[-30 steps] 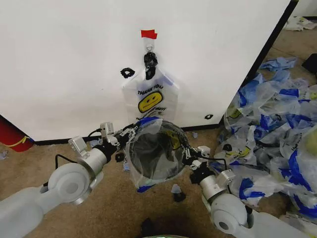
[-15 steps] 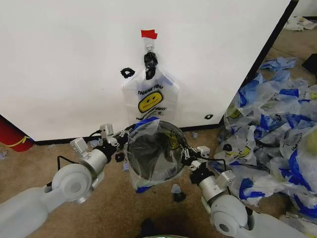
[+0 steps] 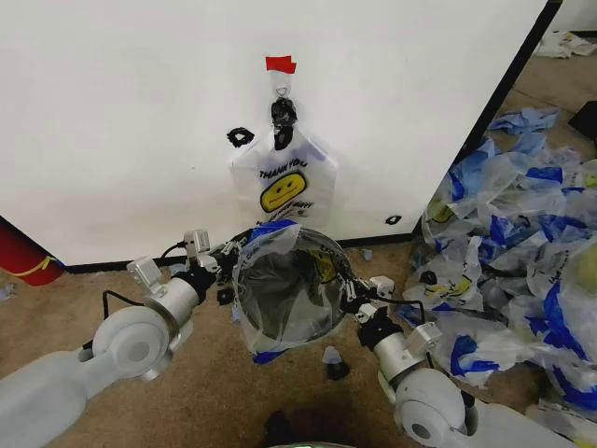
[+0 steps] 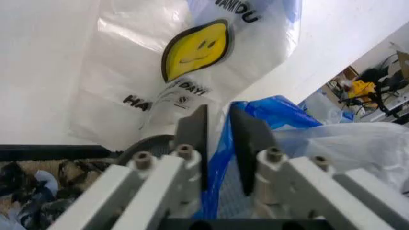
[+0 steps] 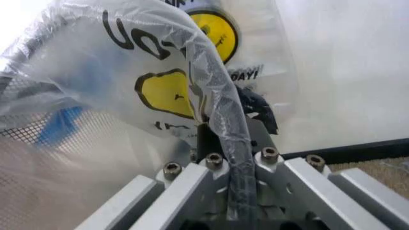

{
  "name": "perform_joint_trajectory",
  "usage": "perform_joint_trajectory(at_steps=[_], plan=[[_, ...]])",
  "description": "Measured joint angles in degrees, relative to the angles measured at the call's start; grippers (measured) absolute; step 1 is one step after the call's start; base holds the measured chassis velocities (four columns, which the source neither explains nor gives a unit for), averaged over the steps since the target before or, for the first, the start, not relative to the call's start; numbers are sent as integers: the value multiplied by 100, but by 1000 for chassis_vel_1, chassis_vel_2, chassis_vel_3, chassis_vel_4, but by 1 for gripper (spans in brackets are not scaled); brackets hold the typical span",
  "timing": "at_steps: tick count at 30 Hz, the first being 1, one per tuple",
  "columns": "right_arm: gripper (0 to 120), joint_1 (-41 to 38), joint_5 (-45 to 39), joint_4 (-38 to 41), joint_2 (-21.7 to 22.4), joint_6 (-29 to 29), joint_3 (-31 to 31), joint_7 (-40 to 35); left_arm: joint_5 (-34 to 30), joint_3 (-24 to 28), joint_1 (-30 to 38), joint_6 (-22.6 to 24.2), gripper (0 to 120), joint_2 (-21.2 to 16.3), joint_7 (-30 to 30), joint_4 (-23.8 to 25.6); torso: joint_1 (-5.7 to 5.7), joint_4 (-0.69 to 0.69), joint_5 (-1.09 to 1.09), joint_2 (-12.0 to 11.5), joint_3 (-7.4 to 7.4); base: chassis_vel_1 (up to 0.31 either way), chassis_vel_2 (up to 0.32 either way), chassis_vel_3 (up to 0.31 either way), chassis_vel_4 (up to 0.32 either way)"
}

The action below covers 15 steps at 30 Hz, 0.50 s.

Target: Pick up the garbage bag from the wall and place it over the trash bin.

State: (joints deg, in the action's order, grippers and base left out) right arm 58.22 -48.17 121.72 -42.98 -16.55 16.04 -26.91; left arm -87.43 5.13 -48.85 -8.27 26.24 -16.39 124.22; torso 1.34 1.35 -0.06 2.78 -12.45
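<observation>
The garbage bag (image 3: pixel 284 289) is sitting stretched over the trash bin (image 3: pixel 280 303) on the brown floor (image 3: pixel 112 285). The left gripper (image 3: pixel 227 259) is partly open at its edge, and the right gripper (image 3: pixel 347 294) is pinching it. Another bag (image 3: pixel 284 182) is hanging on the white wall (image 3: pixel 121 121), and many bags (image 3: pixel 522 243) are lying piled nearby.

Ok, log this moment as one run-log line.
left gripper: partly open at garbage bag | right gripper: shut on garbage bag | bag over trash bin

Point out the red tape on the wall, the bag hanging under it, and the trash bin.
red tape (image 3: pixel 281 64), head view, its middle.
hanging bag (image 3: pixel 283 192), head view, smiley face.
trash bin (image 3: pixel 280 285), head view, inside seen through plastic.
</observation>
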Motion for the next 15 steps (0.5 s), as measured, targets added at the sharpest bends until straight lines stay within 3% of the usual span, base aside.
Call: perform_joint_trajectory(at_steps=[4,8,12,15], plan=[[0,-27,2,-30,2,33,0,-41,-20,-5,-16,9,40,-26,-52,70,0,0,0,0,0,0,0,0,0],[0,-39,-7,-30,9,47,0,-57,-23,-4,-17,12,48,-42,-65,88,0,0,0,0,0,0,0,0,0],[0,-66,-36,-50,27,64,-11,-84,-34,3,-27,13,68,-98,-80,119,0,0,0,0,0,0,0,0,0],[0,-67,-44,-54,30,68,-16,-87,-36,3,-36,14,75,-112,-82,132,0,0,0,0,0,0,0,0,0]])
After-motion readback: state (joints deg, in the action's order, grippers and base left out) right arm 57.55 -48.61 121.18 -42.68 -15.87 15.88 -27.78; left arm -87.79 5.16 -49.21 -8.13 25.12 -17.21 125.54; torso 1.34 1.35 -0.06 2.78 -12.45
